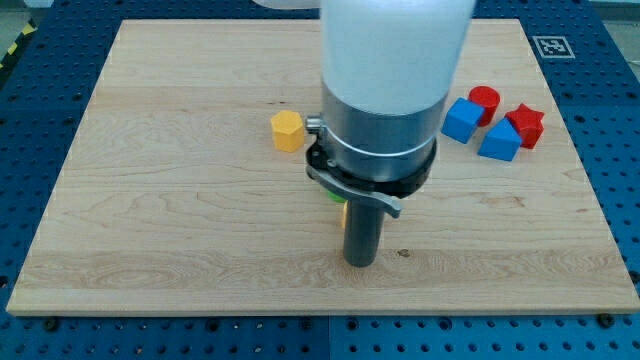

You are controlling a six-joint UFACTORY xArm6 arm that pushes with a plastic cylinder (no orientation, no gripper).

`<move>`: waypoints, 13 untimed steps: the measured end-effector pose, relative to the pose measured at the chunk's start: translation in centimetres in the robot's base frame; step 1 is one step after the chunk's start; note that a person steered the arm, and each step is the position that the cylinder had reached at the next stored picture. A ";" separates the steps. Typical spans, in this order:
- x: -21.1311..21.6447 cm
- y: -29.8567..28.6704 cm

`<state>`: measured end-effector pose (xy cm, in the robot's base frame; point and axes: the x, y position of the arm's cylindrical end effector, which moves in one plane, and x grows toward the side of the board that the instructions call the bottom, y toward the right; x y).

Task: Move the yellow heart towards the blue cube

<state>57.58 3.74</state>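
My tip (360, 262) rests on the wooden board (150, 200) well below its middle, near the front edge. Just left of the rod, a thin sliver of a yellow block (343, 213) shows; its shape is hidden by the arm, and it seems to touch the rod. A sliver of a green block (329, 194) shows just above it, mostly hidden as well. Two blue blocks lie at the view's right: a blue cube (461, 120) and a second blue block (499, 141) to its lower right. Both are far to the upper right of my tip.
A yellow hexagonal block (287, 131) lies left of the arm, above the tip. A red cylinder (485, 99) and a red star-like block (526, 125) sit against the blue blocks. The arm's body (385, 100) hides the board's top middle.
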 end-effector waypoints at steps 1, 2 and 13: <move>-0.1 -0.4; -0.5 -1.8; -4.1 -0.8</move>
<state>53.48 2.98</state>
